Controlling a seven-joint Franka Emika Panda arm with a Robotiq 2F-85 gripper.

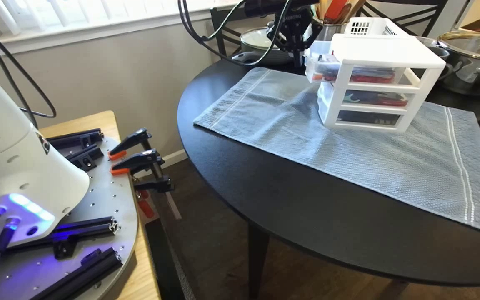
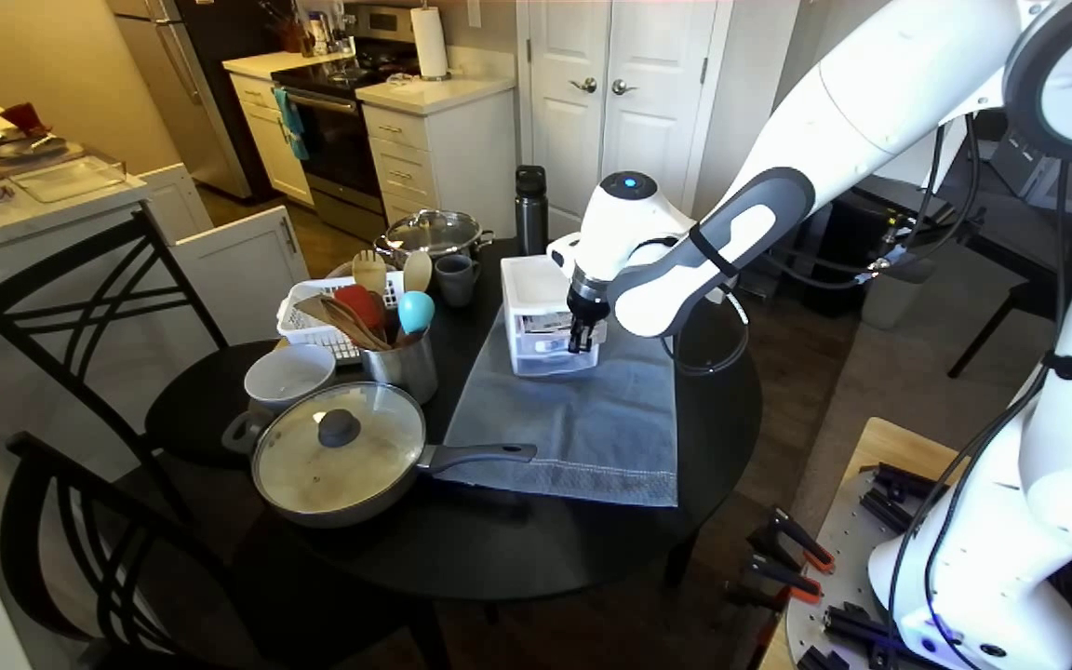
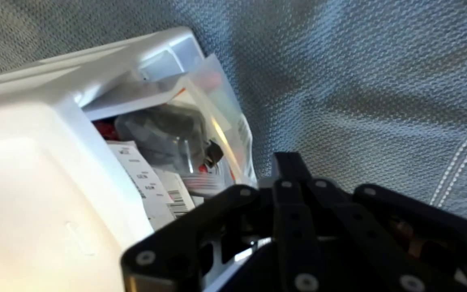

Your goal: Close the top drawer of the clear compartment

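I find a black table point(image 1: 298, 196) covered in part by one blue-grey towel point(image 1: 281, 121), in a room where an exterior view shows one stove point(image 2: 327, 140), two white doors point(image 2: 559, 140) and two black chairs point(image 2: 192, 400). On the towel stands one clear compartment point(image 1: 390, 50) of three levels: its top drawer point(image 1: 314, 68) juts partly out, and what the two lower drawers point(image 1: 324, 95) hold is hard to make out. My gripper point(image 1: 297, 62), jaws together, hangs just beside the front of the top drawer; whether it touches I cannot tell. One lidded pot point(image 1: 473, 75) is cut off at the edge of an exterior view.
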